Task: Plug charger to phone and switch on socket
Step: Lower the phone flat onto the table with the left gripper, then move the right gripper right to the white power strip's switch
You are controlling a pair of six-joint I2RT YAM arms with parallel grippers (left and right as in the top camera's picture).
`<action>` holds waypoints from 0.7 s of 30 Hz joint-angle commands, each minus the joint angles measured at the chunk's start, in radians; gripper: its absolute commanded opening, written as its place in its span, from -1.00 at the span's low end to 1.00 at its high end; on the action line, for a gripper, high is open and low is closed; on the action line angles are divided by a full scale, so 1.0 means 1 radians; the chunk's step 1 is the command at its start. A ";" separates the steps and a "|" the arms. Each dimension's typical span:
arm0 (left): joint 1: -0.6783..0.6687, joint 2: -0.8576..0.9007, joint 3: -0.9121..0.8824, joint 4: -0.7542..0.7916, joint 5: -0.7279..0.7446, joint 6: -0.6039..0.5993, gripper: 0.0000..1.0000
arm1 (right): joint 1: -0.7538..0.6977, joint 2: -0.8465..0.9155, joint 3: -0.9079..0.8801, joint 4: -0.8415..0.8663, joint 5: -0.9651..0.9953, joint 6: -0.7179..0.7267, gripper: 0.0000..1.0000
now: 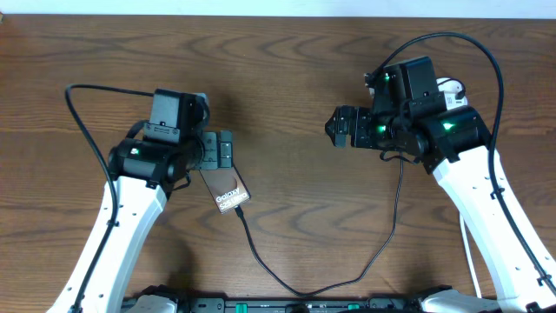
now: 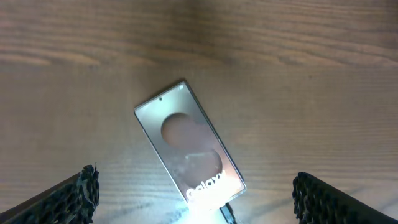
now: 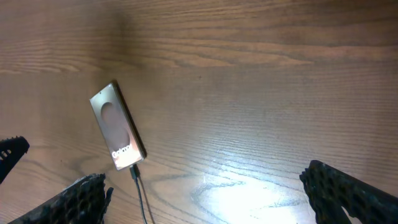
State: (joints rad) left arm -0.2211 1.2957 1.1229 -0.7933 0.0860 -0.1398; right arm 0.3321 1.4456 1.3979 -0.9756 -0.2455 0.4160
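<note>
A brown wooden table (image 1: 287,69) was seen filling every view. Two white arms were reached in over it from the near edge, the left arm (image 1: 130,217) on one side and the right arm (image 1: 486,200) well apart on the other. The left gripper (image 2: 196,186) was held above the table with its fingers (image 2: 87,186) spread wide, and nothing was gripped between them. The right gripper (image 3: 204,180) was likewise held wide open and empty, its fingers (image 3: 336,186) set at the two lower corners of its wrist view. The phone (image 1: 228,193) was laid flat and face up on the table, tilted, just beside the left gripper and far from the right one. The charger (image 1: 395,226) was run from the lettered end of the phone down toward the near edge, then up in a loop to the right arm; its plug (image 2: 227,213) was met with the phone, though full seating could not be judged. Only a small white part of the socket (image 1: 450,87) was shown behind the right arm, and its switch could not be made out.
</note>
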 commanded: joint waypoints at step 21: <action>-0.008 -0.006 0.025 0.100 -0.057 0.032 0.96 | -0.073 -0.013 0.019 -0.003 0.008 -0.074 0.98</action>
State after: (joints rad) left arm -0.2264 1.2957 1.1229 -0.6979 0.0456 -0.1257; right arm 0.2771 1.4456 1.3979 -0.9760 -0.2451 0.3698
